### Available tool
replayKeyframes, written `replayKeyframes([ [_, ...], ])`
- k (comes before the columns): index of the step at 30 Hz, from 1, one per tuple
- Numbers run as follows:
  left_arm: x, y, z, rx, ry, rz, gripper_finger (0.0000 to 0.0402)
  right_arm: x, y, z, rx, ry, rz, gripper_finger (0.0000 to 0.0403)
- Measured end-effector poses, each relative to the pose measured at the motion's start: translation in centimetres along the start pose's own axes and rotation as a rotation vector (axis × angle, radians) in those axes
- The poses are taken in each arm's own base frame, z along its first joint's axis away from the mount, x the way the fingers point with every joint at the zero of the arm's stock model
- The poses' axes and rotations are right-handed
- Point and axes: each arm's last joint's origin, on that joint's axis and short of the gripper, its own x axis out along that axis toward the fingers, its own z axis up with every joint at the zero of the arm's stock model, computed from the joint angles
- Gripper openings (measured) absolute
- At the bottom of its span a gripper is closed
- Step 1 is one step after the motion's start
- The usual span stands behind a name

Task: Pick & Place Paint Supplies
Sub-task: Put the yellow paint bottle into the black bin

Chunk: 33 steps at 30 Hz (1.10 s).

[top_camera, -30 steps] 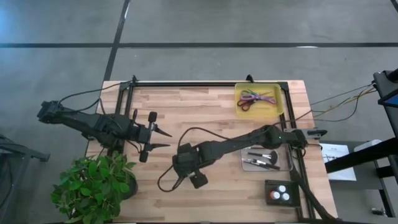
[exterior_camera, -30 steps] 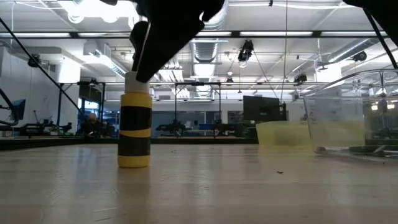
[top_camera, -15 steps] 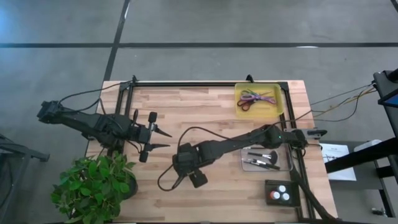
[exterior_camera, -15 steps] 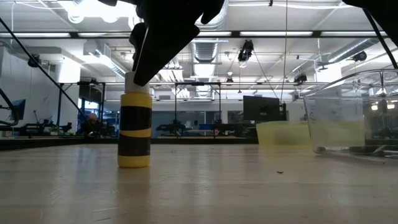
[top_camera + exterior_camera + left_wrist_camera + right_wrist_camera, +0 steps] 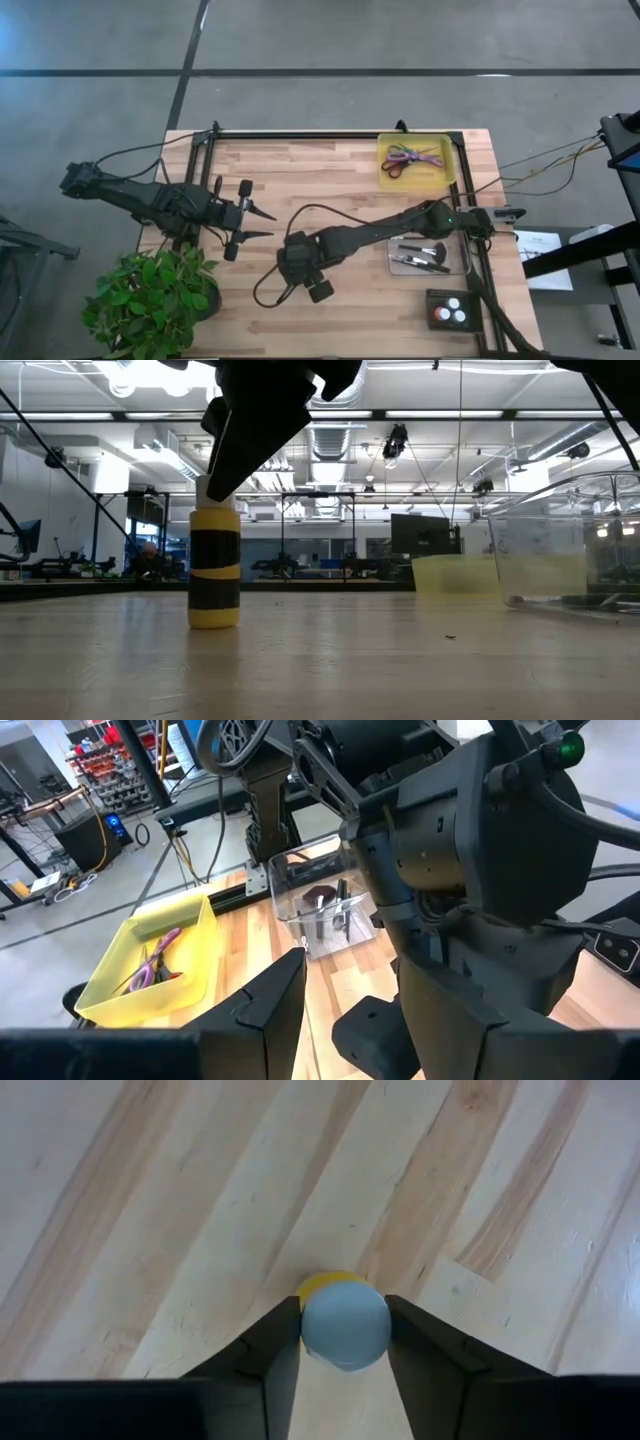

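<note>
Pale striped wood grain runs across the table (image 5: 330,170). The little bottle (image 5: 215,567) wears yellow with broad black bands and a whitish cap. Both arms are dark, nearly black. Over in the yellow tray (image 5: 448,152) lie scissors (image 5: 413,158) with green, purple and red handles. The clear bin (image 5: 462,258) holds dark brushes (image 5: 421,257). The plant (image 5: 150,300) is leafy green.

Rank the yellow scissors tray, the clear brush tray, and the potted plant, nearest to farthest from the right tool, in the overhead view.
From the right tool, near the table's front middle:
1. Clear brush tray, on the right side.
2. Potted plant, at the front left corner.
3. Yellow scissors tray, at the far right corner.
</note>
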Motion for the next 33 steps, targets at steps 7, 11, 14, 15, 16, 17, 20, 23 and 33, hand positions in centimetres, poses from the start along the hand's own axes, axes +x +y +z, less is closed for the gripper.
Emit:
replayKeyframes([
  [7, 0.0, 0.0, -0.1, 0.000, 0.007, -0.002, 0.0165, 0.0, -0.1, 0.0, -0.011, -0.007, 0.007, 0.0112],
  [11, 0.0, 0.0, -0.1, 0.001, 0.009, -0.002, 0.0165, 0.0, -0.1, -0.1, -0.030, 0.001, 0.006, 0.0112],
  [14, 0.0, 0.0, -0.1, -0.009, 0.009, -0.003, 0.0165, -0.7, 0.2, -0.4, -0.025, 0.036, 0.013, 0.0112],
  [15, 0.0, 0.0, -0.1, -0.015, 0.009, -0.005, 0.0165, -1.0, 0.4, -0.5, -0.017, 0.053, 0.017, 0.0112],
  [16, 0.0, 0.0, -0.1, -0.018, 0.008, -0.005, 0.0165, -1.3, 0.7, -0.5, -0.009, 0.060, 0.020, 0.0112],
  [17, 0.0, 0.0, -0.1, -0.018, 0.009, -0.005, 0.0165, -1.7, 1.1, -0.5, -0.004, 0.062, 0.023, 0.0112],
  [20, 0.0, 0.0, -0.1, -0.018, 0.008, -0.005, 0.0165, -3.0, 3.0, -0.4, -0.009, 0.079, 0.038, 0.0112],
  [23, 0.0, 0.0, -0.1, -0.019, 0.007, -0.005, 0.0165, -4.3, 5.1, -0.3, -0.018, 0.081, 0.054, 0.0112],
  [33, 0.0, 0.0, -0.1, -0.019, 0.008, -0.004, 0.0165, -12.1, 10.8, -0.6, 0.044, -0.033, 0.061, 0.0112],
])
